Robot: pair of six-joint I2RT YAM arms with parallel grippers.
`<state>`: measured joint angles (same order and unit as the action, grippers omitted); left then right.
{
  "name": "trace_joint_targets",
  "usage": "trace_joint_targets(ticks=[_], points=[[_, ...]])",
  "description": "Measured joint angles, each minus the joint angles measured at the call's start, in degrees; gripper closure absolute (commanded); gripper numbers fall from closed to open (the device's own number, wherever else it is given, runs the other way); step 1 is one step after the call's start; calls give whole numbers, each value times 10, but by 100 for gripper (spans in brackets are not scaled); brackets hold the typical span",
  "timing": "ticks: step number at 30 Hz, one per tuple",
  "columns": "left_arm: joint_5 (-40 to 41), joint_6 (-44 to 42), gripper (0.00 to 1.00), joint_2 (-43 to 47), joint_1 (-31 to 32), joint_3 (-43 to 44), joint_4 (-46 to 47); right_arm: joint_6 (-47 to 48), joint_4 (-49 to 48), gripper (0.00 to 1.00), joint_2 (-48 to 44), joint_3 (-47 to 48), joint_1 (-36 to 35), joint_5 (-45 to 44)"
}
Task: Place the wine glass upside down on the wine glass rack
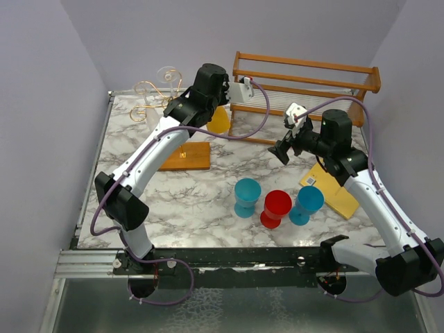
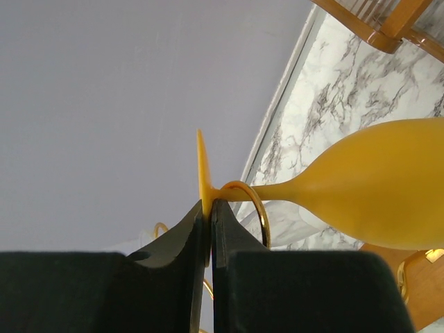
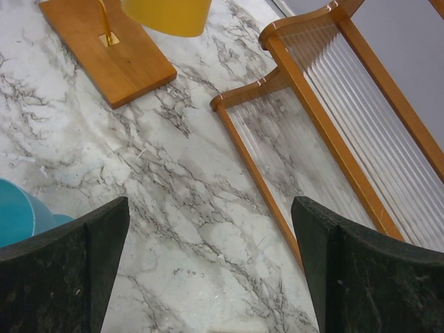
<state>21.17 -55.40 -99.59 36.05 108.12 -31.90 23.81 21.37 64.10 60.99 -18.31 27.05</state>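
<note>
With my left gripper (image 2: 210,208) pinching the wine glass (image 2: 374,187) by its foot, stem seemingly inside the wine glass rack (image 2: 260,208) curl, I'd release gently; my right gripper (image 3: 210,208) hangs spread.

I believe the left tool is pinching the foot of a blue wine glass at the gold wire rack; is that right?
Not quite: the wine glass is yellow, not blue, as the left wrist view shows. The left tool does pinch its foot at the gold wire rack.
</note>
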Motion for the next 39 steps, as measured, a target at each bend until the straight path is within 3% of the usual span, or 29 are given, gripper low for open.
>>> trace_joint_targets(ticks=[39], points=[[-27, 70, 71, 33, -12, 9, -70, 0, 0, 0, 1, -2, 0, 0]])
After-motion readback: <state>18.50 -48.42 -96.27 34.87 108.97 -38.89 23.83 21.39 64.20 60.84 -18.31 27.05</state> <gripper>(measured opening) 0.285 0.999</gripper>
